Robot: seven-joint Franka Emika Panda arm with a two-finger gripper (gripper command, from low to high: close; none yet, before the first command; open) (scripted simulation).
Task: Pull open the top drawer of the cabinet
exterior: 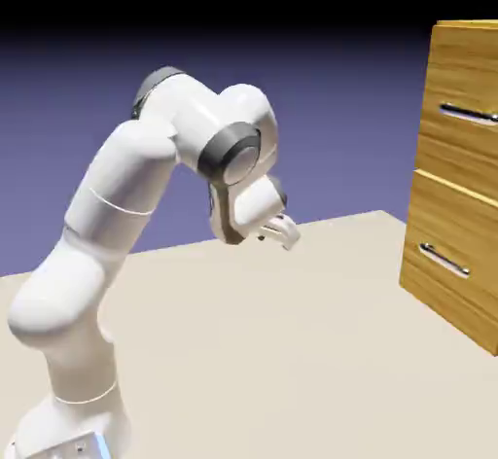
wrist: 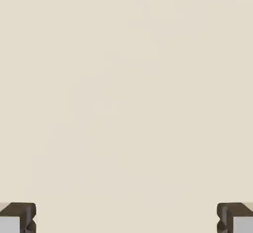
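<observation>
The cabinet (exterior: 457, 185) of honey-brown wood stands at the exterior view's right edge, partly cut off. Its top drawer (exterior: 467, 83) carries a slim silver bar handle (exterior: 469, 114) and looks flush with the cabinet front. My gripper (exterior: 284, 232) hangs well to the left of the cabinet, far from the handle, pointing down and to the right over the table. In the hand view my gripper (wrist: 126, 218) is open, its two fingertips (wrist: 19, 217) wide apart at the bottom corners with nothing between them. Neither cabinet nor drawer shows in the hand view.
A lower drawer (exterior: 452, 243) with the same kind of silver handle (exterior: 444, 261) sits below the top one. The beige table (exterior: 292, 350) stretches between my arm and the cabinet, and it fills the hand view.
</observation>
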